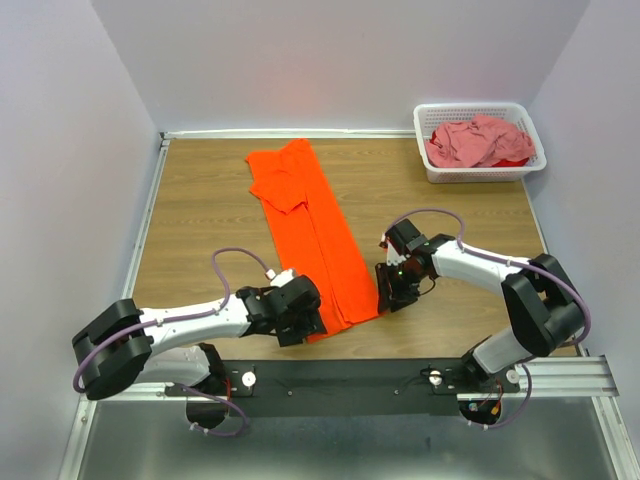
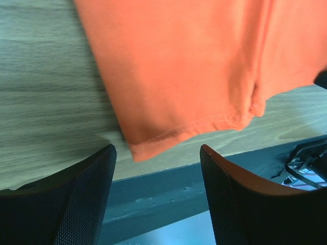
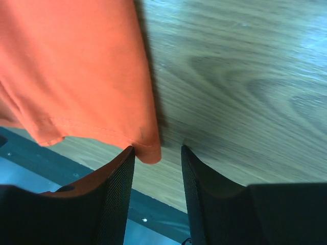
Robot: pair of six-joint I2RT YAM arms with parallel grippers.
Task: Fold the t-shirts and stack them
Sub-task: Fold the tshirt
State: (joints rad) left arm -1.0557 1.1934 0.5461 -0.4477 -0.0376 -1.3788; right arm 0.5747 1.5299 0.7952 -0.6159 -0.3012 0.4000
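T-shirt (image 1: 315, 240), bright orange, lies folded in a long strip.

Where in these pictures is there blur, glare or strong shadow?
Top view: sharp, evenly lit, a faint orange glow on the wall above the orange shirt. Left wrist view: the table looks smeared. Right wrist view: a dark shadow runs along the shirt's edge; the table glares at upper right.
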